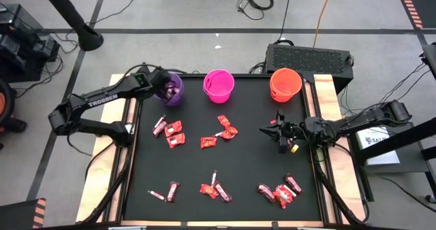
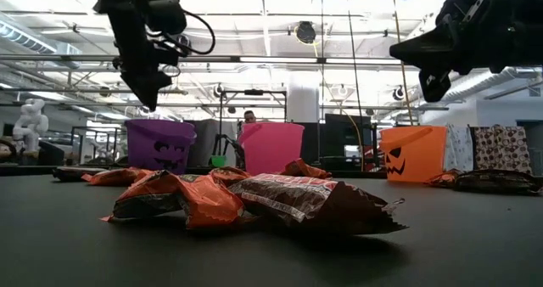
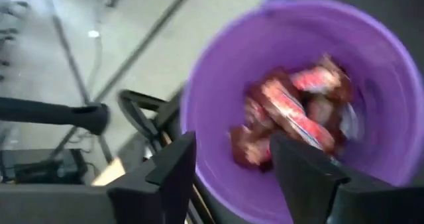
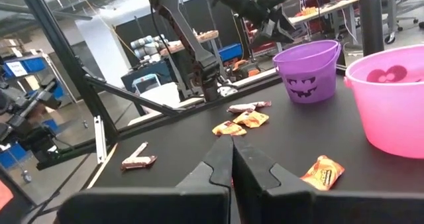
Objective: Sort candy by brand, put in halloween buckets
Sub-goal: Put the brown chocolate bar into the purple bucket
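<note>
Three buckets stand along the table's far edge: purple (image 1: 172, 88), magenta pink (image 1: 219, 85) and orange (image 1: 285, 84). My left gripper (image 3: 232, 144) hangs open and empty over the purple bucket (image 3: 298, 25), above its rim (image 2: 159, 126). Several maroon-pink candies (image 3: 291, 111) lie on the bucket's floor. My right gripper (image 1: 264, 129) is shut and held above the table, to the near side of the orange bucket, pointing toward the table's left; I see nothing between its fingers (image 4: 232, 148). Loose candy lies on the black mat in clusters (image 1: 170, 129), (image 1: 225, 131), (image 1: 279, 191).
More candy lies near the front edge (image 1: 211, 189) and front left (image 1: 163, 191). Wooden borders (image 1: 327, 101) frame the mat on both sides. A black box (image 1: 310, 56) stands behind the orange bucket. Bare mat lies between the candy clusters at the centre.
</note>
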